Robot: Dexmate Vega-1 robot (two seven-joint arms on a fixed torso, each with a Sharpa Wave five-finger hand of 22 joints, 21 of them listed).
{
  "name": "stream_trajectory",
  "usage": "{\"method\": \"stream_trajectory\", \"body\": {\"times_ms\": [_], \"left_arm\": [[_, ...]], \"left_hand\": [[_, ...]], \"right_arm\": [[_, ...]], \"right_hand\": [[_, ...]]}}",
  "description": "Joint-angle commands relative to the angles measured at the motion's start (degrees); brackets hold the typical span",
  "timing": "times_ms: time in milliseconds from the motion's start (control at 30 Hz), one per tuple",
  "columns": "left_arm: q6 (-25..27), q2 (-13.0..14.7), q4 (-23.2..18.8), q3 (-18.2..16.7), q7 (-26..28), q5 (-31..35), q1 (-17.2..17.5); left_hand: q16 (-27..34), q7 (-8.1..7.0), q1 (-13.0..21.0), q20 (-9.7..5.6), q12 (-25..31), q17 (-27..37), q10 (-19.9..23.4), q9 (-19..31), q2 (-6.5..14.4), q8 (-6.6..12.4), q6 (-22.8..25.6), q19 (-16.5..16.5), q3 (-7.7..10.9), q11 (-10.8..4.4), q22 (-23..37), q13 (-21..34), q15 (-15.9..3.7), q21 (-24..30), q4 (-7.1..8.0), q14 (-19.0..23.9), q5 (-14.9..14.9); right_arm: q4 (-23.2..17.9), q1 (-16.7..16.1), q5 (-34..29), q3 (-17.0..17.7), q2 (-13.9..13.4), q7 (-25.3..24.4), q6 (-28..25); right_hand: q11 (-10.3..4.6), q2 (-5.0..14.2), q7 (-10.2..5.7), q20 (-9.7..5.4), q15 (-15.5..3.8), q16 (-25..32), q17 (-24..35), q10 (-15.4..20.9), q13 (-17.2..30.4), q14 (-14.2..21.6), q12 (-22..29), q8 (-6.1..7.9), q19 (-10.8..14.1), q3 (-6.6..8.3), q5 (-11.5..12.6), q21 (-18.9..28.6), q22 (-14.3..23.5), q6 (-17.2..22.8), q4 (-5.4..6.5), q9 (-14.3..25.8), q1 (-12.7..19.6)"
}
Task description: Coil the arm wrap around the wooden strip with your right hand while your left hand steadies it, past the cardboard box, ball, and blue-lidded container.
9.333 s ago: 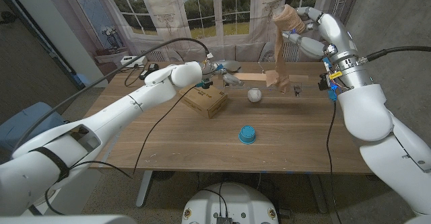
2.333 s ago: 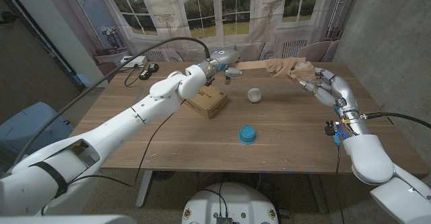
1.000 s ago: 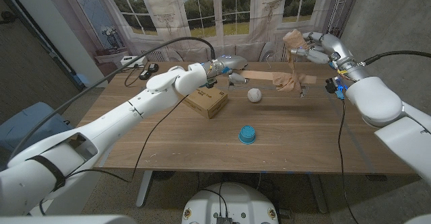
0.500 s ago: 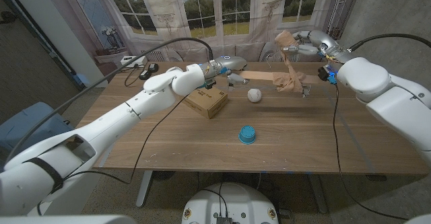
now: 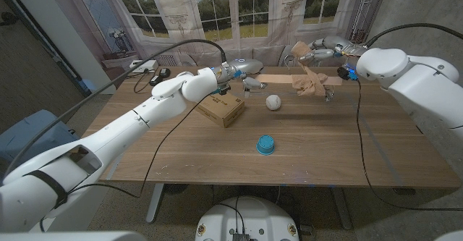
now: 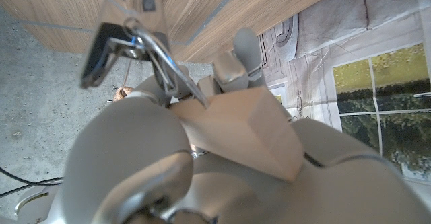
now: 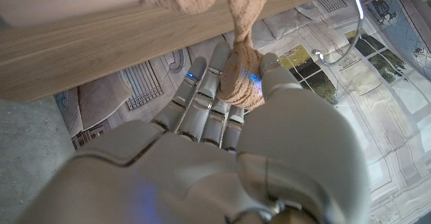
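Held clear of the table at its far side, beyond box (image 5: pixel 224 108), ball (image 5: pixel 273 102) and blue-lidded container (image 5: pixel 265 145): strip (image 5: pixel 278 78), pale wood, running level between the two hands so that a wrap could pass all the way round it. Bunched in tan, crumpled folds on the strip's right-hand part: wrap (image 5: pixel 307 84), several turns apparently on already, one band rising from the bundle to the right hand (image 5: pixel 323 51). Clamped on that free end, right hand, fingers (image 7: pixel 225 93) closed round the cloth and raised above the strip, seemingly to keep the band taut for the next turn. Gripped at the other end by the left hand (image 5: pixel 244 69), the strip's squared butt wedged between thumb and fingers (image 6: pixel 237 62), presumably to stop it rolling or dipping under the pull. Left where they stood on the near side, box, ball and container, all well apart from the winding
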Motion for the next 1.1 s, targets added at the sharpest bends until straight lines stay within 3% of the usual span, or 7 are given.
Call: {"method": "stream_trajectory", "body": {"times_ms": [33, 333, 567, 700, 767, 900, 1100], "left_arm": [[0.0, 0.2, -0.6, -0.5, -0.2, -0.7, 0.2], [0.3, 0.3, -1.1, -0.6, -0.4, -0.8, 0.3], [0.5, 0.2, -1.3, -0.5, -0.5, -0.7, 0.3], [0.7, 0.2, -1.6, -0.5, -0.6, -0.5, 0.4], [0.8, 0.2, -1.7, -0.5, -0.5, -0.5, 0.5], [1.0, 0.2, -2.0, -0.5, -0.5, -0.4, 0.6], [1.2, 0.2, -2.4, -0.6, -0.5, -0.1, 0.8]], "left_hand": [[-0.2, 1.88, -0.1, -2.81, 0.2, 0.0, 0.5, 0.1, 0.0, 0.34, -1.3, -0.1, -0.01, -1.9, 0.1, 0.1, 0.03, 0.1, -0.15, 0.2, 0.0], [0.0, 1.78, -0.1, -2.87, 0.3, 0.4, 0.6, -0.1, 0.0, 0.36, -1.3, -0.1, 0.03, -2.02, 0.0, 0.1, 0.04, 0.1, -0.22, 0.2, 0.0], [-0.2, 1.96, -0.1, -2.91, 0.3, 0.2, 0.6, -0.1, 0.0, 0.43, -1.3, 0.0, 0.0, -2.15, 0.0, 0.1, 0.03, 0.1, -0.26, 0.2, -0.1], [-0.1, 1.86, -0.1, -2.88, 0.3, 0.3, 0.7, 0.0, 0.0, 0.54, -1.4, 0.0, -0.01, -1.91, 0.1, 0.1, 0.07, 0.2, -0.25, 0.3, -0.1], [-0.3, 1.84, -0.2, -2.88, 0.3, 0.2, 0.8, -0.1, 0.0, 0.5, -1.4, -0.1, -0.03, -1.94, 0.1, 0.1, 0.07, 0.2, -0.24, 0.4, -0.2], [-0.2, 1.9, -0.2, -2.85, 0.3, 0.4, 0.6, -0.4, 0.0, 0.3, -1.5, -0.1, -0.03, -1.87, 0.2, 0.1, 0.03, 0.2, -0.25, 0.3, -0.2], [-0.2, 1.81, -0.1, -2.9, 0.2, 0.4, 0.5, 0.1, 0.0, 0.72, -1.4, -0.1, 0.01, -1.81, 0.3, 0.1, 0.05, 0.2, -0.28, 0.3, -0.2]], "right_arm": [[2.3, 14.0, 4.0, -11.1, -4.6, 8.6, -10.2], [3.1, 19.2, 4.6, -15.5, -5.8, 12.9, -12.5], [2.8, 19.5, 5.4, -15.7, -6.6, 13.0, -13.0], [2.5, 19.6, 6.3, -15.4, -7.0, 13.0, -14.0], [2.5, 19.1, 6.9, -14.9, -7.3, 12.9, -13.3], [2.5, 19.4, 7.5, -15.0, -7.9, 13.6, -13.3], [3.7, 18.0, 10.6, -13.0, -8.5, 14.6, -11.6]], "right_hand": [[-2.52, 5.13, -1.52, 0.55, -5.06, -1.0, -0.5, 16.0, 0.2, -1.7, 0.0, 0.53, -0.4, 1.58, -0.1, 0.2, 0.1, 24.9, 0.89, 0.0, 2.5], [-2.04, 5.58, -1.4, 0.75, -4.17, -2.6, -1.8, 13.8, -0.1, -3.0, -0.9, -0.57, -1.1, 1.87, -0.5, 0.2, 0.0, 23.3, 0.83, -0.4, 2.8], [-0.84, 6.0, -1.14, 0.67, -3.74, -2.8, -2.3, 10.7, -0.9, -3.1, -2.6, -1.32, -1.7, 1.95, -0.8, 0.1, -0.1, 23.8, 1.06, -1.4, 2.8], [-0.98, 5.73, -1.88, 0.61, -3.52, -2.4, -2.5, 11.8, -2.1, -3.0, -3.4, -5.17, -1.6, 1.73, -1.0, 0.3, -0.1, 18.7, 1.27, -3.6, 2.6], [-0.34, 4.33, -1.08, 1.26, -2.53, -3.7, -3.7, 9.7, -3.1, -5.3, -5.2, -8.55, -2.4, 0.26, -1.2, 0.1, -0.2, 14.2, 2.27, -5.6, 0.3], [0.56, 2.19, -0.44, 1.7, -1.53, -5.6, -5.6, 7.8, -3.9, -7.5, -6.8, -10.06, -2.8, -1.54, -1.1, -0.2, -0.3, 13.1, 2.97, -7.0, -2.3], [2.59, -2.57, 1.42, 3.64, 2.18, -9.0, -9.6, 2.4, -6.2, -13.8, -12.0, -11.99, -5.0, -7.72, -0.1, -2.8, -0.6, 9.4, 6.23, -8.5, -11.3]]}}
